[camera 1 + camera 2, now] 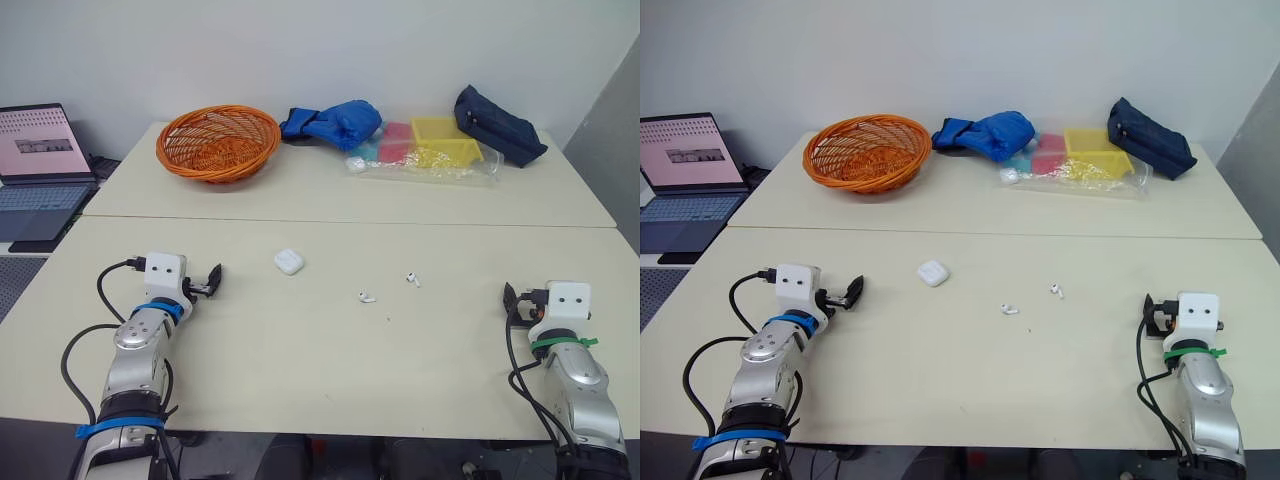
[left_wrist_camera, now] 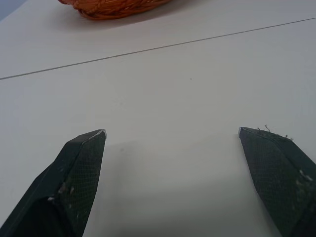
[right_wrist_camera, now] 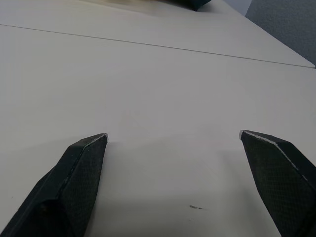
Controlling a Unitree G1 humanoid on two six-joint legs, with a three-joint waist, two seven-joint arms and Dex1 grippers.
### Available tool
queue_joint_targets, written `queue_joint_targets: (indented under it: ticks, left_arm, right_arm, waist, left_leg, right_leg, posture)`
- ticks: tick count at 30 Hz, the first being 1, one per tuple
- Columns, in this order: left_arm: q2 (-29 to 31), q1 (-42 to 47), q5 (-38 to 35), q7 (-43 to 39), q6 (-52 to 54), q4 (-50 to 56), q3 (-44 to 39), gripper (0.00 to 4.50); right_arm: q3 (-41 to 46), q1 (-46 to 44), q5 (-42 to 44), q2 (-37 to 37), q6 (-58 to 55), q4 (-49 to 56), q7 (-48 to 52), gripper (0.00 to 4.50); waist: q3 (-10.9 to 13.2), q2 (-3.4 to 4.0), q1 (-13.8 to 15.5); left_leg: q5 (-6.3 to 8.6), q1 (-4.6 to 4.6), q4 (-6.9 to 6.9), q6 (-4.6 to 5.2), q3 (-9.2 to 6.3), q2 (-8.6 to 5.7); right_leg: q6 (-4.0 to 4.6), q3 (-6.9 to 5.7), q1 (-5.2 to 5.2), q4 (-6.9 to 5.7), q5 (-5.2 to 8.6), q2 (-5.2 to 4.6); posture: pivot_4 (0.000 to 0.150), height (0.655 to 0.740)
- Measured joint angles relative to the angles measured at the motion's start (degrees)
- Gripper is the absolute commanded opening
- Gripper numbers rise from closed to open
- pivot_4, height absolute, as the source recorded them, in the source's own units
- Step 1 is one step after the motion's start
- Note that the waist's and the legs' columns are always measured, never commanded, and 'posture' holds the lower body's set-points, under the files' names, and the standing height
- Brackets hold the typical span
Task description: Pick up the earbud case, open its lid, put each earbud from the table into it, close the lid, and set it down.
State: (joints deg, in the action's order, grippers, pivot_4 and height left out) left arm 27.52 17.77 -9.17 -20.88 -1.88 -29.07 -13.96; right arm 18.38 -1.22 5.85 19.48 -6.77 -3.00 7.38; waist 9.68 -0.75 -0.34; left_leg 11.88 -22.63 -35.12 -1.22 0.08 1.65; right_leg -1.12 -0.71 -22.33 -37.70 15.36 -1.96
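Case (image 1: 289,262) looks closed, flat on surface (image 1: 300,390), nearest left end effector (image 1: 207,283) (probable picker). Near earbud (image 1: 367,297), far earbud (image 1: 412,279) loose toward right end effector (image 3: 173,135). Both end effectors wide, empty, low over surface; task not yet started.

bright, even room light, soft faint shadows beside the fingers (image 2: 79,173) on the matte table (image 1: 320,350)

— What is the table carrying?
— I'm seeing two pale tables (image 1: 300,350) butting along a seam. On the near one, the earbud case (image 1: 289,262) is lying around the middle. One earbud (image 1: 367,297) and the other earbud (image 1: 412,279) are lying rightward, apart.
— And the far one?
— An orange basket (image 1: 218,142) is sitting near its left corner. A blue bundle (image 1: 335,124), a clear bag of trays (image 1: 430,152) and a navy pouch (image 1: 498,125) are lining its far edge.
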Motion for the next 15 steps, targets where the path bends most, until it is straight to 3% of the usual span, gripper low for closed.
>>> queue_joint_targets:
  ticks: [15]
  left_arm:
    - [0.25, -0.05, -1.97, -2.09, 0.54, 0.09, -0.49, 4.49]
  right_arm:
    - [0.6, -0.23, 0.02, 0.62, 0.17, -0.7, 0.08, 4.5]
  waist:
    - [0.07, -0.12, 0.0]
  left_leg:
    - [0.0, -0.06, 0.0, 0.0, 0.03, 0.0]
  right_leg:
    - [0.0, 0.02, -0.03, 0.04, 0.0, 0.01]
  posture:
    - [0.15, 0.74]
